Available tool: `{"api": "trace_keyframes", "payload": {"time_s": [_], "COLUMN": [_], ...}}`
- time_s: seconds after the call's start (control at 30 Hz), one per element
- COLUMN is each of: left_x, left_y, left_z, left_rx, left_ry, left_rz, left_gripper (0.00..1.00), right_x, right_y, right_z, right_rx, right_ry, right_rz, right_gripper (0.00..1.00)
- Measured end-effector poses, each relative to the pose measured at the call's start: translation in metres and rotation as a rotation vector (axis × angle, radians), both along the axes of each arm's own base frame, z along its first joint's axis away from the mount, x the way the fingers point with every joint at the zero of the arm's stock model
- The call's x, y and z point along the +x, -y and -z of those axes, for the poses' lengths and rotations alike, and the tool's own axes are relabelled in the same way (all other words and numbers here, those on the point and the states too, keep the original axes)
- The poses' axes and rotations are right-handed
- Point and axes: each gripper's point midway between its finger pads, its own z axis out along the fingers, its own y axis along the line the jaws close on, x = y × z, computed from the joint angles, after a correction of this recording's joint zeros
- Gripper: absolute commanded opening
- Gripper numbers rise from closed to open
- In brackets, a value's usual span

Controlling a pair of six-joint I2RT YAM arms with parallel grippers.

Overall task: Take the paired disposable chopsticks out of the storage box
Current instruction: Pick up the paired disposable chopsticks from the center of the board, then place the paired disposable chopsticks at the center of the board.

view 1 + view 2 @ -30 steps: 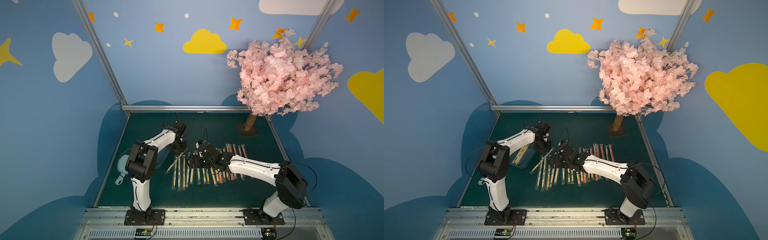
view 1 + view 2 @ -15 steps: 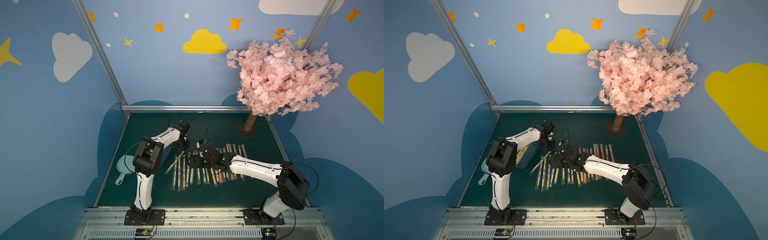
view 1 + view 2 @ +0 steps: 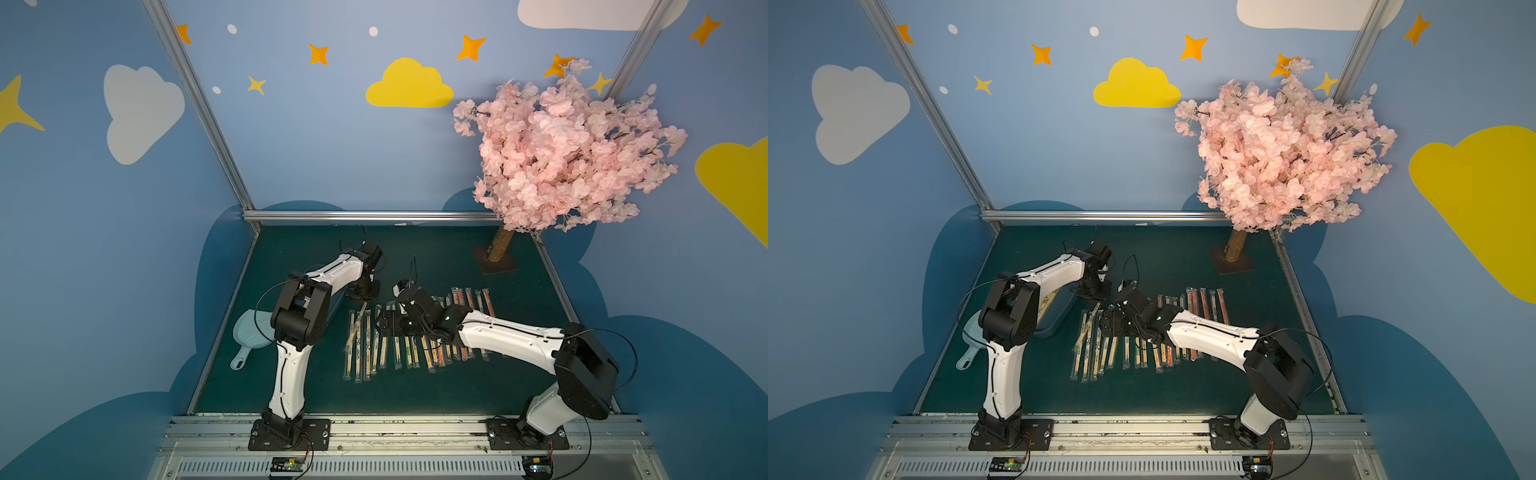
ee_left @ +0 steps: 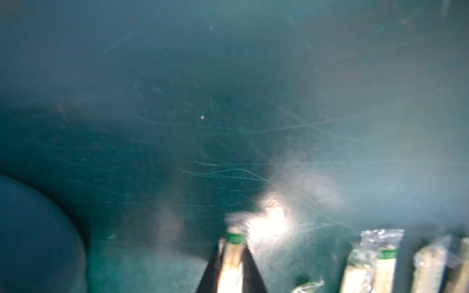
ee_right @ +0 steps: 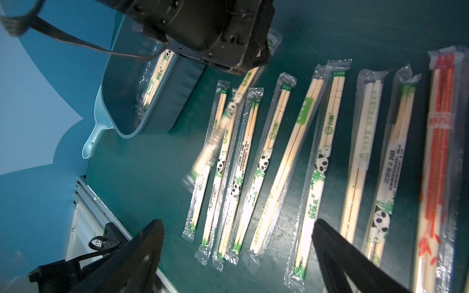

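I read the left claw [image 4: 231,251] as clamped on one chopstick pair [image 3: 1087,328]. In a top view its long axis runs down-frame, just right of the storage box [image 3: 1054,320]. The right claw [image 5: 237,224] stands apart.

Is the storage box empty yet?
Not empty. At least one sleeved chopstick pair lies inside the storage box, as the right wrist view shows.

Chopstick pair [image 4: 230,266] in left gripper [image 4: 231,250] (blurry)
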Motion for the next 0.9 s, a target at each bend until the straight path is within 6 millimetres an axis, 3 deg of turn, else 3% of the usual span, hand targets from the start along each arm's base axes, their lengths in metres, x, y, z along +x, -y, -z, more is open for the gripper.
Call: {"api": "trace_keyframes", "payload": {"time_s": [0.4, 0.63, 0.77, 0.9], "left_x": [0.000, 0.002, -0.010, -0.033], "left_y": [-0.010, -0.022, -0.023, -0.022], "left_z": [-0.005, -0.049, -0.071, -0.061], "left_rx": [0.026, -0.014, -0.061, -0.085], "left_ry": [0.000, 0.072, 0.104, 0.068], "left_rz": [-0.009, -0.043, -0.066, -0.088], "left_gripper": [0.03, 0.03, 0.03, 0.03], "right_x": [0.000, 0.000, 0.000, 0.000], "right_y": [0.000, 0.000, 0.001, 0.000], "right_z": [0.000, 0.000, 0.000, 0.000], "right_rx": [-0.001, 0.000, 0.000, 0.001], "right_ry": [-0.001, -0.001, -0.001, -0.003], "right_rz": [0.000, 0.000, 0.001, 0.000], "right_gripper": [0.95, 0.95, 0.95, 0.95]}}
